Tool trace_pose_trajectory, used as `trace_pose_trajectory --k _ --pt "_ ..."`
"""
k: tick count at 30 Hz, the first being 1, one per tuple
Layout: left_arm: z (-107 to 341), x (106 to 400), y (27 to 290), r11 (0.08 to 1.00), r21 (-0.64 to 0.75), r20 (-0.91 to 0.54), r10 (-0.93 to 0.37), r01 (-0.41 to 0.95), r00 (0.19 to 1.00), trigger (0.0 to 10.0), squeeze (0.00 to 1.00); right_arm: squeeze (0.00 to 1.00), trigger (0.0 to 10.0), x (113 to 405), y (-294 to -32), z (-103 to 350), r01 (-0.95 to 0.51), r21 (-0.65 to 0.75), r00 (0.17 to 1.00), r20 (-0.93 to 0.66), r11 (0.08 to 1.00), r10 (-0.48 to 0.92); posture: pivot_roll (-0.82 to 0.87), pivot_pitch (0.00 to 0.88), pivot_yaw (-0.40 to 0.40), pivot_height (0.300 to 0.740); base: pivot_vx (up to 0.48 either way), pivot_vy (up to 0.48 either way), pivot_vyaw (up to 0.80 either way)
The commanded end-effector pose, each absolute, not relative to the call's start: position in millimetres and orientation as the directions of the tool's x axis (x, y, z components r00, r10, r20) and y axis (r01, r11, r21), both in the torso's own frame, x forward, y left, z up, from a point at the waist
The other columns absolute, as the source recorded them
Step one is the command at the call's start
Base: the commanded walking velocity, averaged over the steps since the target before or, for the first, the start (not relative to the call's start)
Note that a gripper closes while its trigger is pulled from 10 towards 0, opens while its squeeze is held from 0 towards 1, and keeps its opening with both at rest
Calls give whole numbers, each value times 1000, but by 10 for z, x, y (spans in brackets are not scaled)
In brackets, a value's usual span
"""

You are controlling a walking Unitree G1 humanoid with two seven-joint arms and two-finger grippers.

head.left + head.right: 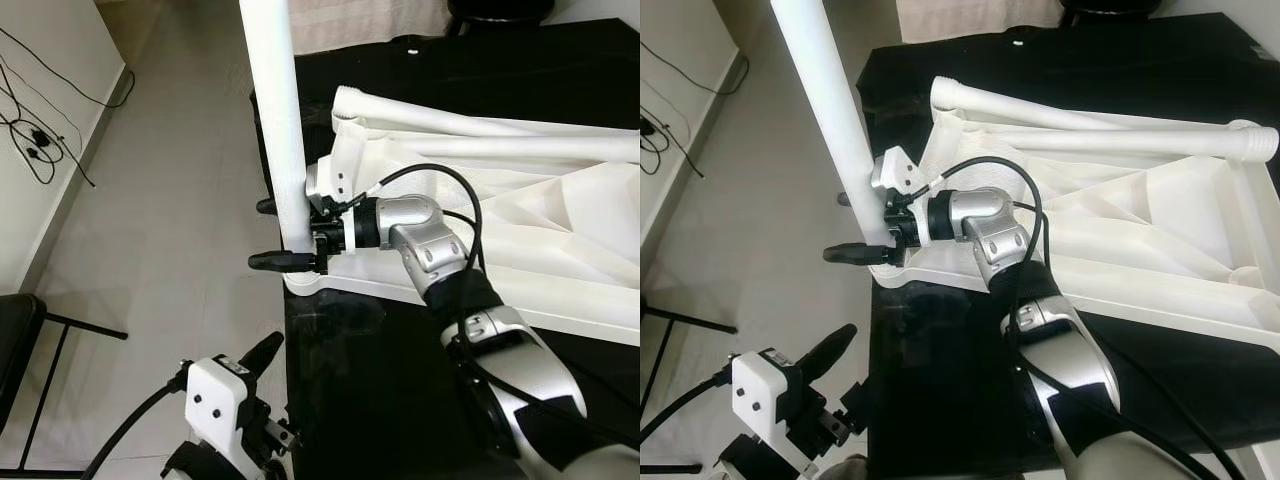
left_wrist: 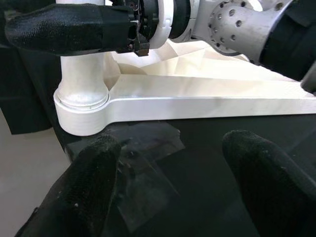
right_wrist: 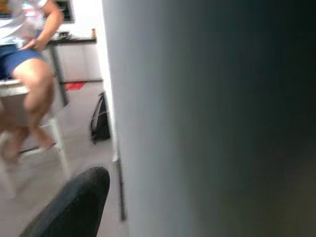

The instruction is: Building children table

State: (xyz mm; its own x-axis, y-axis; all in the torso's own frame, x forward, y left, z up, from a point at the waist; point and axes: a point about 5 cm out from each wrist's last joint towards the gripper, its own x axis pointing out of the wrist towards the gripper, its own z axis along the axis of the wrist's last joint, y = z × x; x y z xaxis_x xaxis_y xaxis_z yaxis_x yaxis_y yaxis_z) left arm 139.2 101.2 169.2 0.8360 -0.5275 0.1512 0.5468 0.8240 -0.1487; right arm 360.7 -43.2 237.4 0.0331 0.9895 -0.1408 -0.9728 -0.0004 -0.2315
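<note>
One leg: a tall white cylindrical plastic table leg [image 1: 277, 120] is stood upright in the near-left corner socket [image 2: 81, 103] of the upturned white plastic table top [image 1: 560, 240].
Table top: it is laid underside up on a black cloth-covered surface [image 1: 380, 380], with two more white tubular legs [image 1: 1090, 135] lying across its far side.
Right gripper: the right gripper [image 1: 290, 235] is clamped on the upright leg low down, just above the socket; one black finger [image 1: 280, 260] is seen on the near side of the tube and the other on its far side.
Left gripper: the left gripper [image 2: 168, 192] is held released, fingers spread, low and near, just short of the table top's corner and touching nothing.
Key relation: the leg's long axis is vertical and is crossed squarely by the right jaws; the socket lies directly below them. The right arm is the nearer one, being already on the leg.
Judged step: seating or turning the leg into its socket appears to be in hand.
Surroundings: a person seated on a white stool [image 3: 29, 89] is glimpsed in the right wrist view.
</note>
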Motion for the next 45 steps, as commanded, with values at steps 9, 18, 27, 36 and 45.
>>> trace_pose_trajectory --k 9,18,27,36,45 --pt "1668 1342 1019 825 -143 114 -535 547 837 10000 0 0 0 3560 -253 2444 -969 -192 -137 -105 -155 985 88 287 33 740 0 0 0" --pt "1665 1358 1013 827 -144 113 -532 544 839 10000 0 0 0 3602 -354 2484 -968 -231 -84 -56 -94 995 70 276 36 740 0 0 0" --pt "1642 1391 1014 823 -146 118 -536 549 836 10000 0 0 0 3630 -694 2307 -821 -175 541 63 543 839 42 261 17 740 0 0 0" --pt "1583 1499 1067 825 -139 117 -536 548 836 10000 0 0 0 3135 -582 1871 -432 -106 893 86 896 441 27 201 41 740 0 0 0" --pt "1596 1524 1085 838 -133 130 -515 530 847 10000 0 0 10000 3191 -466 1887 -600 -197 789 11 775 614 50 206 45 740 0 0 0"
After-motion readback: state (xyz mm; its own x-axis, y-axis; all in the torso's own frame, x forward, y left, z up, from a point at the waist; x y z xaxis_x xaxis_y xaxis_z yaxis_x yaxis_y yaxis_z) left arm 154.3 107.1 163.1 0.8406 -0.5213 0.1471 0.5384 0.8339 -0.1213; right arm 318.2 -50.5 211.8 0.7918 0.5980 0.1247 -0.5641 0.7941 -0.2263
